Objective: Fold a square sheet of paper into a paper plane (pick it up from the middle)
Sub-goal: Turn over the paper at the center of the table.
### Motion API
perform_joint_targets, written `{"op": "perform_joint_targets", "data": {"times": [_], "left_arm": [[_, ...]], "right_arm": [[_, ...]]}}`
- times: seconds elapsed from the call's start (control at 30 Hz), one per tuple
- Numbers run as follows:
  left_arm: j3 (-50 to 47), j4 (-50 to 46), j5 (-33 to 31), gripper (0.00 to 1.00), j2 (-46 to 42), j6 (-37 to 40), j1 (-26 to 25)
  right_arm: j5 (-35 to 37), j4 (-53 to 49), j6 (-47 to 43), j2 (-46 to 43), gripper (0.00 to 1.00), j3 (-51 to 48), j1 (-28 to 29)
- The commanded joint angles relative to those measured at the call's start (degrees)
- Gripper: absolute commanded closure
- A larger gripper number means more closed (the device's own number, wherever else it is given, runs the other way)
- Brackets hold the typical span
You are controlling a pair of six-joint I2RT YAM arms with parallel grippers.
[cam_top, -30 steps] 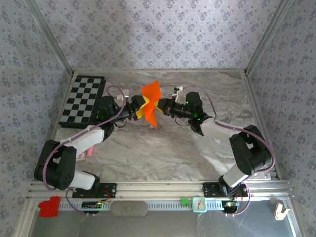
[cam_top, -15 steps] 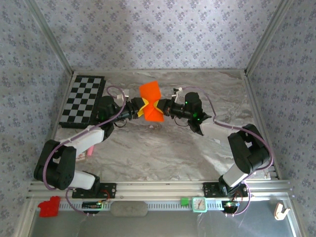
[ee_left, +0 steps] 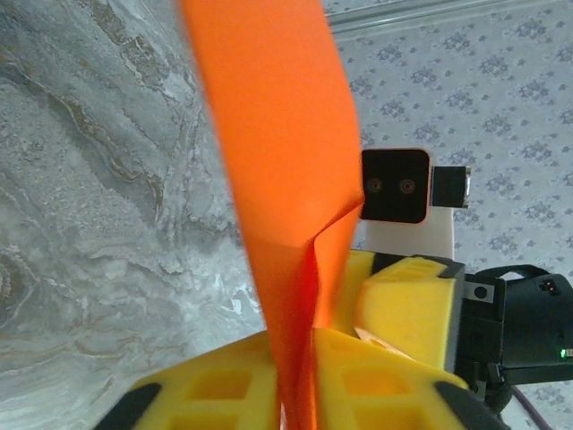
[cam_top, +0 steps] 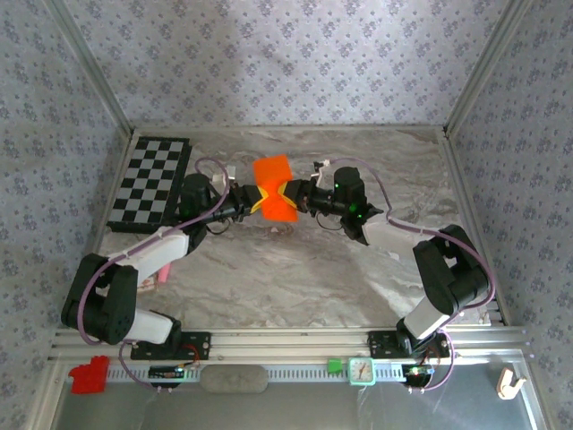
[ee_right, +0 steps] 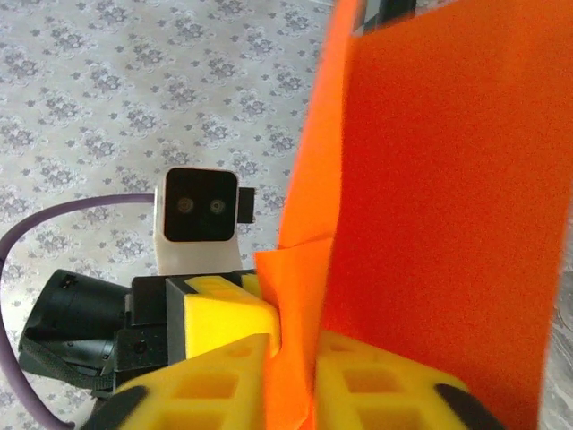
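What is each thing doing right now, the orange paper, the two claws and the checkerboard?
orange paper: bent, pinched at its middle, up off the table.
left claw: shut on the orange paper.
right claw: around the paper; can't tell if it's squeezing.
checkerboard: lying flat on the table.

The square sheet of paper – bright orange, partly folded – stands up over the marbled desk between the left gripper and the right gripper, whose fingers meet it from either side. A checkerboard lies at far left, well apart.
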Motion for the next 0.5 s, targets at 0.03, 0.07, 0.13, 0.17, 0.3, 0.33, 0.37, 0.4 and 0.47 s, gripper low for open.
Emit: {"op": "perform_joint_targets", "data": {"times": [0.03, 0.07, 0.13, 0.17, 0.3, 0.33, 0.37, 0.4, 0.47], "left_arm": [[3.4, -6.3, -1.0, 0.89, 0.0, 5.7, 0.4], [4.3, -9.9, -1.6, 0.89, -0.3, 7.9, 0.5], [6.3, -18.1, -3.7, 0.90, -1.0, 13.4, 0.5], [7.6, -23.0, -5.1, 0.90, -1.2, 16.6, 0.5], [13.5, -41.4, -13.2, 0.89, -1.6, 28.9, 0.0], [15.1, -45.5, -16.0, 0.89, -1.6, 31.8, -0.4], [16.8, -49.1, -18.8, 0.89, -1.6, 34.2, -0.8], [18.1, -51.6, -21.1, 0.89, -1.4, 35.9, -1.2], [20.7, -56.6, -26.2, 0.88, -1.0, 39.0, -2.3]], "right_arm": [[1.6, -8.2, -4.2, -2.1, 0.62, 1.1, -1.4], [2.6, -11.4, -5.9, -3.2, 0.56, 1.0, -1.9], [5.4, -18.1, -9.8, -5.6, 0.48, 0.9, -2.9], [7.3, -21.6, -12.0, -7.0, 0.44, 0.9, -3.3], [14.9, -33.7, -21.2, -12.2, 0.33, 1.7, -4.9], [17.1, -36.3, -23.1, -13.3, 0.30, 2.0, -5.2], [18.9, -38.1, -24.7, -14.6, 0.27, 2.2, -5.6], [20.1, -39.4, -25.7, -15.7, 0.25, 2.1, -6.0], [23.5, -41.5, -28.3, -18.0, 0.18, 1.9, -6.6]]}}
